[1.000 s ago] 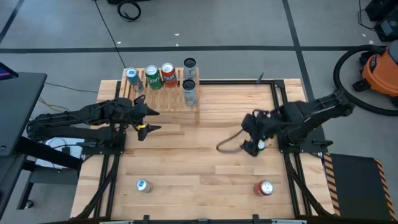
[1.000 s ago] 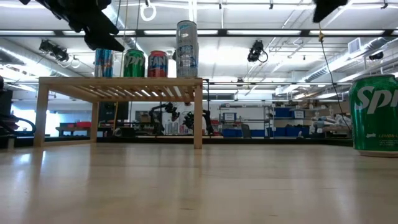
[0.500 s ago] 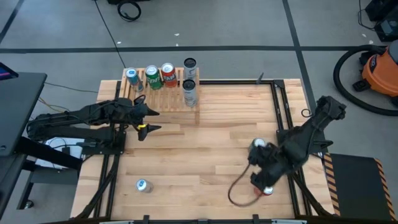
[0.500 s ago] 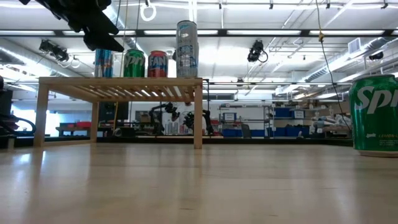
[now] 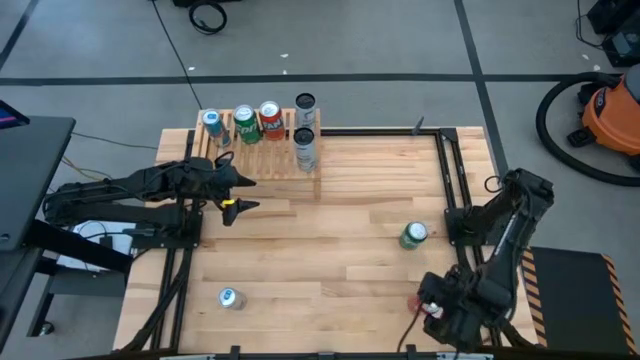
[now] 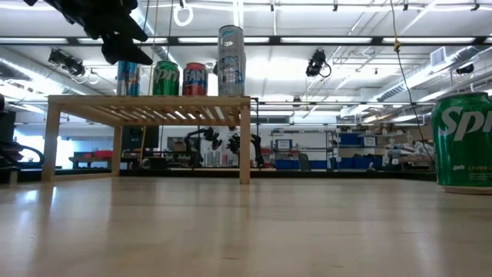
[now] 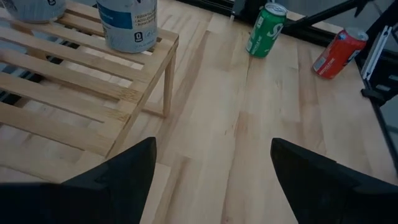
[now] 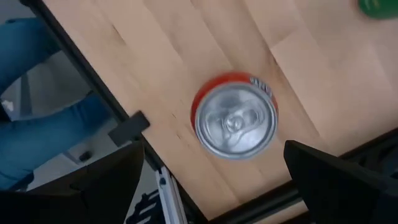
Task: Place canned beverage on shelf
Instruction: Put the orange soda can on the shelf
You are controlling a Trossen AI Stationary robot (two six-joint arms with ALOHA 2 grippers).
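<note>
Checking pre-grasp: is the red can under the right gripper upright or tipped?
Upright. The right wrist view looks straight down on the red can's round silver lid; the left wrist view shows it standing on the table.

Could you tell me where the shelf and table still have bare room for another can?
The shelf is crowded along its back row; its front slats left of the tall can are bare. The table is open between green can and blue can.

Robotics lab: ceiling strip lights (image 6: pixel 307 38), equipment benches (image 6: pixel 307 146) behind.
</note>
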